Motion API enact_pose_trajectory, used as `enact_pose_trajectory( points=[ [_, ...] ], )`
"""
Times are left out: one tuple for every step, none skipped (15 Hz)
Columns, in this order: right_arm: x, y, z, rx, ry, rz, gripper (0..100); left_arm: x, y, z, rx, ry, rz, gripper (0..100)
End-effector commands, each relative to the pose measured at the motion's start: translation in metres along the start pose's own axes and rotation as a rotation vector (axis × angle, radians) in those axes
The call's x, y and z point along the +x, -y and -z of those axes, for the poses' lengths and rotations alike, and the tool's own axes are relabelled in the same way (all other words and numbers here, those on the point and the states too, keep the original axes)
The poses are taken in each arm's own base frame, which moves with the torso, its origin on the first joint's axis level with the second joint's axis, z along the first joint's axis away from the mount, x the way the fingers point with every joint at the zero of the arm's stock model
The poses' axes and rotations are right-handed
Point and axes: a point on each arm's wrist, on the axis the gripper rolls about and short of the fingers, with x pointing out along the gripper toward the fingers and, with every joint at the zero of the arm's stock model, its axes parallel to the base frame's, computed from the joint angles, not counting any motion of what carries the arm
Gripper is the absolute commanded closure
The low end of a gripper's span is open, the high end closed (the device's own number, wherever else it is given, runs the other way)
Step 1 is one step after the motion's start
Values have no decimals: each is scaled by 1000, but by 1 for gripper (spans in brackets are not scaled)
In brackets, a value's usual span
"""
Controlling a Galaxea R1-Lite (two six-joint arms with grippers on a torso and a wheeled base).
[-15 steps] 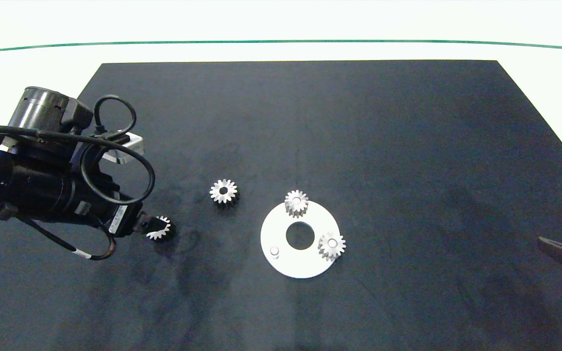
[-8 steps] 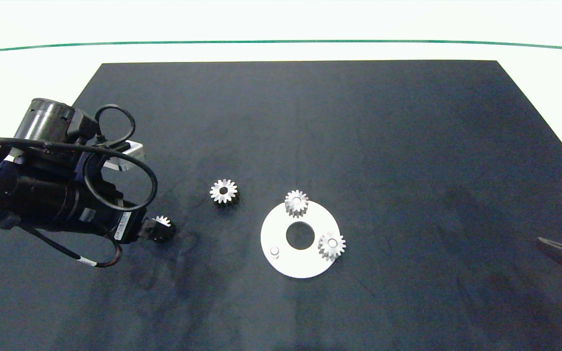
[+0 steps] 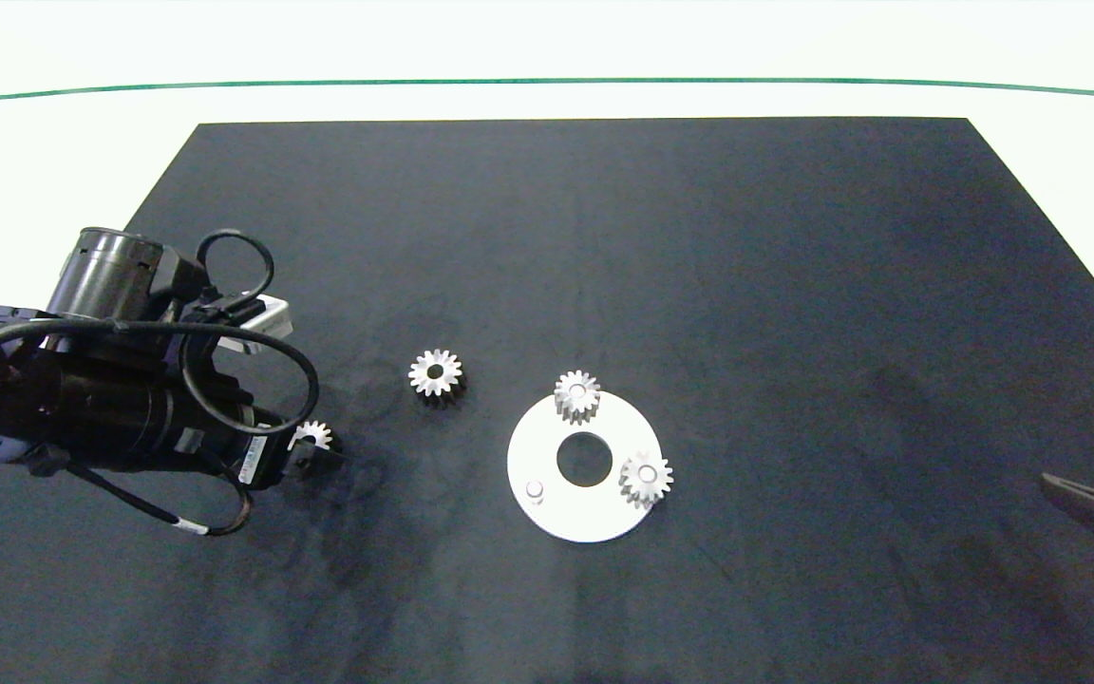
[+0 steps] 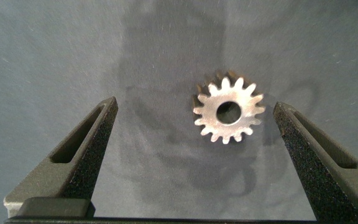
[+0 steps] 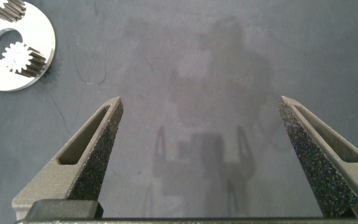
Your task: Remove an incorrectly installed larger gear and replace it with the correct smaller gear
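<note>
Left gripper (image 4: 194, 134): low over the left part of the black mat (image 3: 604, 237), fingers spread wide, nothing clasped.
Gear between left fingers: one silver-white gear (image 4: 229, 114) lies flat on the mat between the two fingers, nearer one finger than the other, touching neither. In the head view (image 3: 311, 435) it is mostly hidden by the gripper; by its teeth I cannot tell for sure whether it is the larger gear or a smaller one.
Loose gear: a second gear (image 3: 436, 372) with a dark centre hole lies flat on the mat, between the left gripper and the white disc, apart from both.
White disc (image 3: 547, 456): round plate with a large centre hole, flat on the mat near its middle.
Gears on disc: one gear (image 3: 576, 394) sits on a peg at the far rim, another (image 3: 646, 479) on a peg at the right rim.
Bare peg (image 3: 535, 489): stands at the disc's near-left rim, no gear on it.
Right gripper (image 5: 207, 149): at the right edge of the counter, well apart from the disc, fingers released and wide, only mat between them.
</note>
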Motion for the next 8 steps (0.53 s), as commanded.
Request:
enact_pose_trajectory(
  points=[
    [0,0,0,-1,0,-2,0,5,1,4,1,-23,5,0],
    [0,0,0,-1,0,-2,0,5,1,4,2,-23,6,0],
    [0,0,0,-1,0,-2,0,5,1,3,2,-22,5,0],
    [0,0,0,-1,0,-2,0,5,1,3,4,-20,5,0],
    [0,0,1,-1,0,-2,0,6,2,2,5,-12,6,0],
    [-1,0,1,-1,0,-2,0,8,1,1,3,-6,3,1],
    [-1,0,0,1,2,-2,0,9,2,1,3,-9,5,2],
    [-1,0,0,-1,3,-2,0,9,2,2,4,-10,6,4]
  ],
)
